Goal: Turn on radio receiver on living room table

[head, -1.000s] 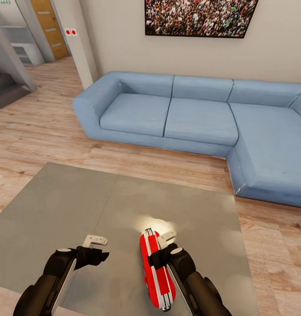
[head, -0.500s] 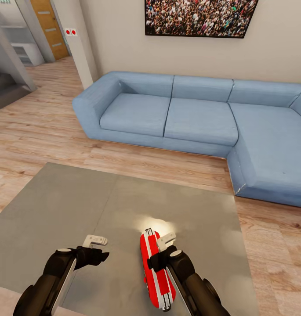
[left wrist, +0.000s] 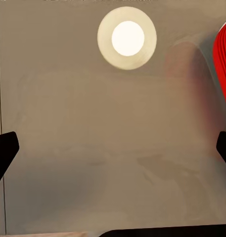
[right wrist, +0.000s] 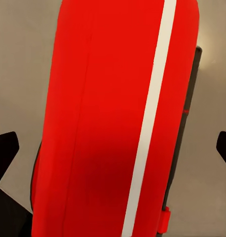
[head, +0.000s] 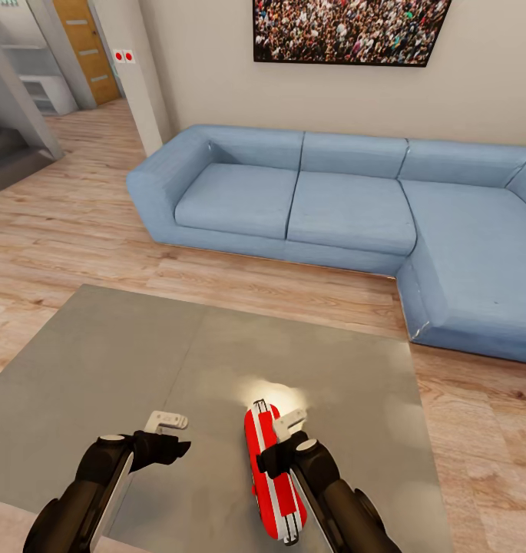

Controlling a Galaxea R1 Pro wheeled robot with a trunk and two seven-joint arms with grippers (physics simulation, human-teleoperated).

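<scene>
The red radio receiver (head: pixel 272 470) with white stripe trim stands on its edge on the glossy grey table (head: pixel 101 369), close to the front edge. My right gripper (head: pixel 287 427) hovers right above it, open. In the right wrist view the radio's red side (right wrist: pixel 108 123) spreads between the two dark fingertips (right wrist: pixel 5 148), which stand wide apart on either side. Its dial and green light are hidden. My left gripper (head: pixel 167 427) is open over bare tabletop to the radio's left; the radio's red edge (left wrist: pixel 224 64) shows beside it in the left wrist view.
A blue L-shaped sofa (head: pixel 347 207) runs behind the table and down its right side, with a strip of wood floor (head: pixel 78 230) between. A crowd-photo picture (head: pixel 347 31) hangs above the sofa. The pendant lamp's reflection (left wrist: pixel 127 38) glows on the tabletop.
My right gripper has crept slightly left and closer over the radio. The left arm and the radio have stayed put.
</scene>
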